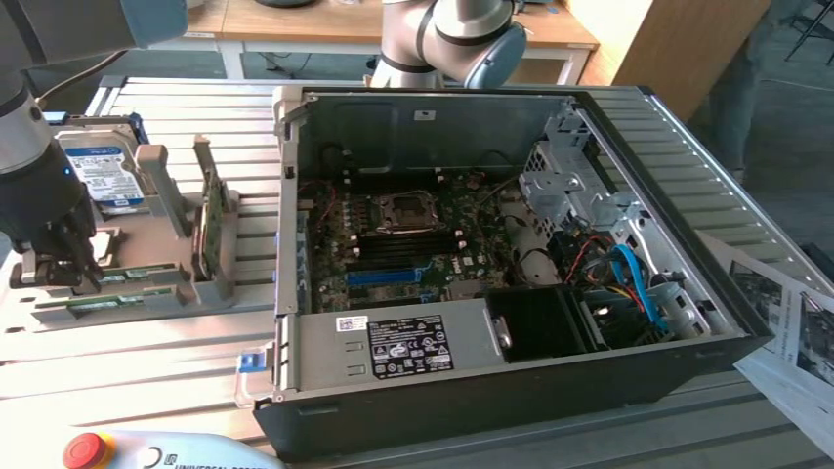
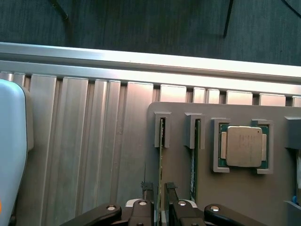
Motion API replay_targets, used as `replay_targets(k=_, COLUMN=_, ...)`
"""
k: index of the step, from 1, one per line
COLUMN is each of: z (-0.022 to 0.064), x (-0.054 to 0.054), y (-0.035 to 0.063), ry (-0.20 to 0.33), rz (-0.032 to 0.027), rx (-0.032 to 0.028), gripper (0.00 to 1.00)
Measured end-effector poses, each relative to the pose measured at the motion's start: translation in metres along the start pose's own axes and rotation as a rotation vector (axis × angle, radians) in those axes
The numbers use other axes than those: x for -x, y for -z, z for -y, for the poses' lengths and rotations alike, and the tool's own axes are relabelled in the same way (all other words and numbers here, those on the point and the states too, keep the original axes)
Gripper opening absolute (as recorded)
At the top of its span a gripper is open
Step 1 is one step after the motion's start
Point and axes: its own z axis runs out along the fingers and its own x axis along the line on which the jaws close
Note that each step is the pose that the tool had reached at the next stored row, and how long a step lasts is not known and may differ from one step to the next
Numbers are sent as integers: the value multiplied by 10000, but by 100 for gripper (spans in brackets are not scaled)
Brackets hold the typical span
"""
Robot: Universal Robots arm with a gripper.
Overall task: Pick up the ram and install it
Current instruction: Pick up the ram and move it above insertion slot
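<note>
Hovering low over the grey holder [image 2: 181,174], gripper [image 2: 159,185] spread, straddling the ram [image 2: 161,146] seated on edge in the holder's outermost slot. Further into the holder: second memory stick [image 2: 194,160], then processor [image 2: 243,147].

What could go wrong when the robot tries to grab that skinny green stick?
The open tool straddles the thin green ram stick standing on edge in the grey slotted holder. If it closes off-centre, it might tilt or bend the stick. A second green stick stands in the next slot, so a finger could bump it.
</note>
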Motion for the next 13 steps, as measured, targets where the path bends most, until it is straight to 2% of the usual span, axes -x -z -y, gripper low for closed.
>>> replay_targets(k=13, z=0, x=0, y=-1, ry=-2, rz=-4, rx=-79, gripper=24)
